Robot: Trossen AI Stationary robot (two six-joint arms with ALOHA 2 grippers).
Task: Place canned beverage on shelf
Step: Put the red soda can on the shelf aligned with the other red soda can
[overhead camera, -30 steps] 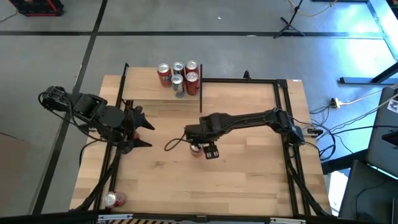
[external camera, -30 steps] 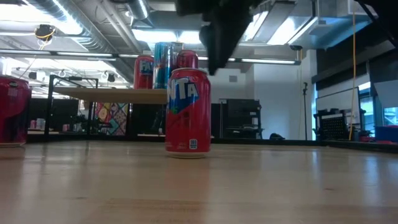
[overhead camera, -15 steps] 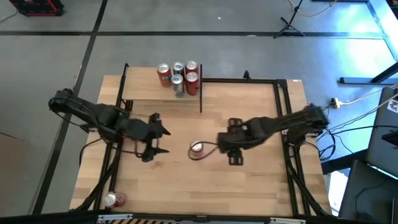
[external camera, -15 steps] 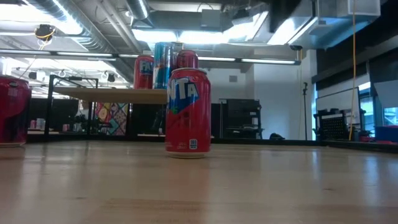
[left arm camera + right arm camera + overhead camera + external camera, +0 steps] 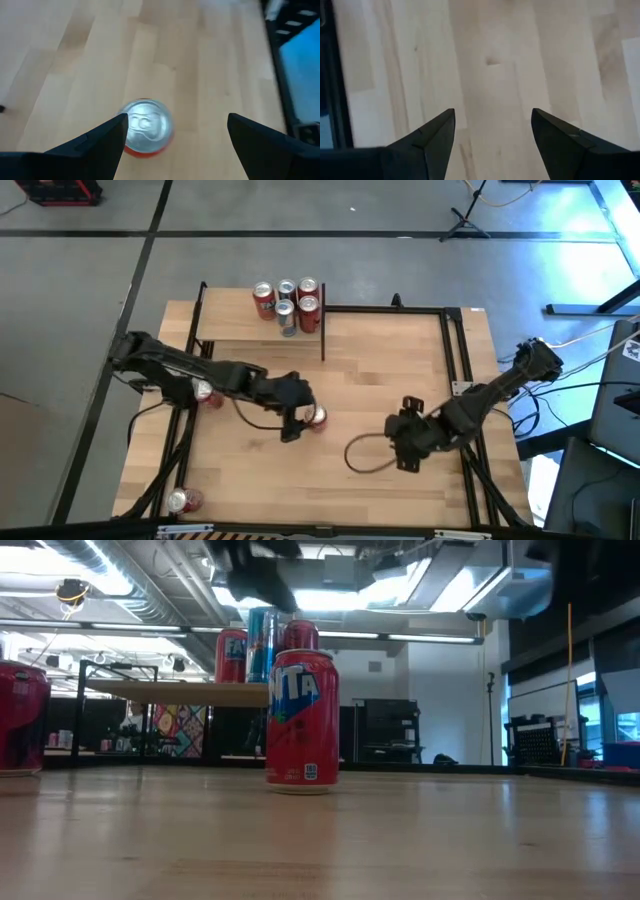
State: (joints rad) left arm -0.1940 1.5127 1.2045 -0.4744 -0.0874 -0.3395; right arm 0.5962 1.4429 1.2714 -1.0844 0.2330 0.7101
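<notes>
A red canned beverage (image 5: 317, 417) stands upright on its base mid-table, its silver top (image 5: 146, 125) showing in the left wrist view and its side (image 5: 302, 720) in the low view. My left gripper (image 5: 303, 415) hovers open above it; the can lies between the fingers (image 5: 175, 125), nearer one of them, apart from both. My right gripper (image 5: 401, 435) is open over bare wood (image 5: 492, 117) toward the table's right. The shelf (image 5: 235, 328) stands at the far left with several cans (image 5: 287, 303) on it.
A red can (image 5: 205, 392) stands partly under my left arm, and another (image 5: 182, 500) sits at the near left corner. A black frame (image 5: 455, 350) runs along the table's right and far sides. A cable loop (image 5: 362, 456) hangs by my right gripper.
My right gripper has drawn away from the can toward the table's right and near edges, turning as it went. My left gripper has swept from the left toward the can and come lower. The can has stayed upright in place.
</notes>
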